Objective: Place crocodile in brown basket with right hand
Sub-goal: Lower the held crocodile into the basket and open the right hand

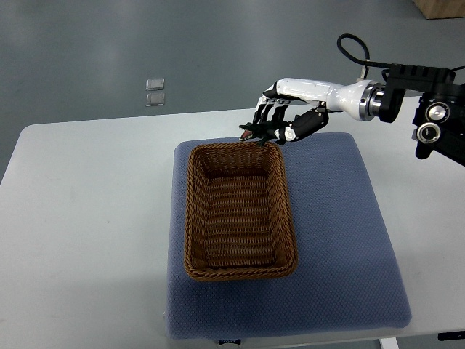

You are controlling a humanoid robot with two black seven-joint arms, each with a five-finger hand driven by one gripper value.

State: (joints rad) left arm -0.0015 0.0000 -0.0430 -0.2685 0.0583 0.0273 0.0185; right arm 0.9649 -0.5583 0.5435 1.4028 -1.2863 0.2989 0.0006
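The right hand (290, 109), fingers (270, 110) gripping the crocodile (254, 134), hovers at the brown basket's (190, 218) far rim. Next, I judge: lower it into the basket, then release.

A robotics lab or test room: a plain white table (73, 218) on bare grey floor (218, 43) that fills the top of the frame, two small square plates (155, 92) on it upper left, a cabled robot arm (349, 98) at the right edge

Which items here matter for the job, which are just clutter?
Job: right hand, crocodile held in it, brown basket.
Lying about: blue cushion under the basket, white table, two small clear squares beyond it.
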